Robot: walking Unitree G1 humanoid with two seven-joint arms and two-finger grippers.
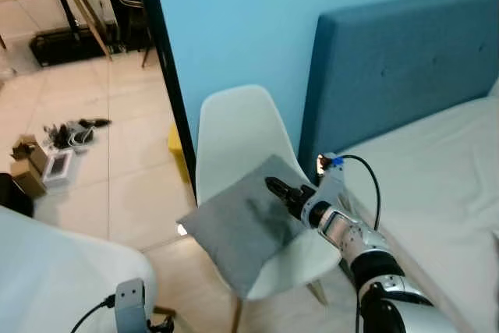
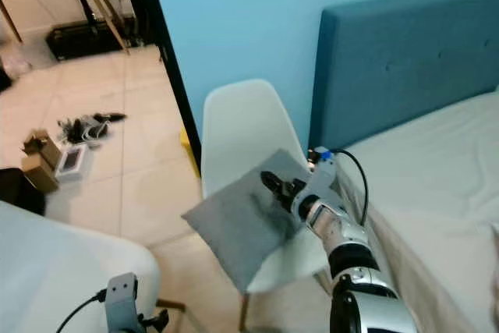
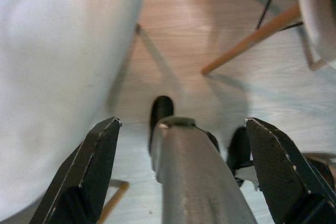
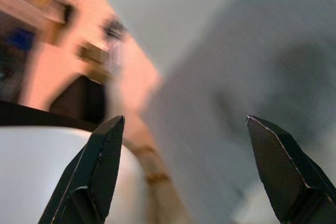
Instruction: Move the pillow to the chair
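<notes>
Pillow [image 1: 238,228] lies flat on the seat of the white chair [image 1: 234,134], one corner hanging over the front edge. The right end effector [image 1: 274,187] hovers just above it with fingers spread wide, gripping nothing. The move looks essentially done; only pulling the arm away remains. The left end effector [image 3: 181,169] hangs idle, wide open, well above the floor.

No text, label, brand or number can be read in any of the views. The small boxes on the tiled floor [image 1: 47,165] are too small and blurred to show any lettering.
</notes>
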